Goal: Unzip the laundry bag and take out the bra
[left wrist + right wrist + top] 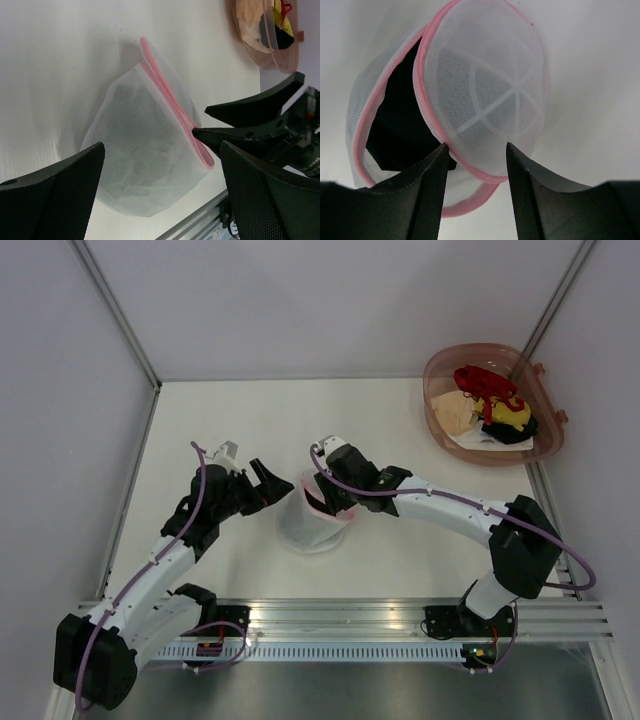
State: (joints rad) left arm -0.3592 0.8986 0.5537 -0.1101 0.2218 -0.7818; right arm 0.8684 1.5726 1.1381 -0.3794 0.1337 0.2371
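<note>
The laundry bag (318, 527) is a white mesh pouch with a pink zipper rim, standing in the middle of the table. In the right wrist view its round lid (485, 90) is lifted off the body and a black garment, the bra (402, 125), shows through the gap. My right gripper (323, 500) is at the bag's top; its open jaws (476, 145) straddle the lid's pink rim. My left gripper (268, 485) is open just left of the bag, and the bag (145, 145) lies ahead between its spread fingers without touching them.
A pinkish-brown plastic basket (440, 390) with red, yellow, black and beige clothes stands at the back right corner; it also shows in the left wrist view (260, 45). An aluminium rail (400, 615) runs along the near table edge. White walls enclose the table.
</note>
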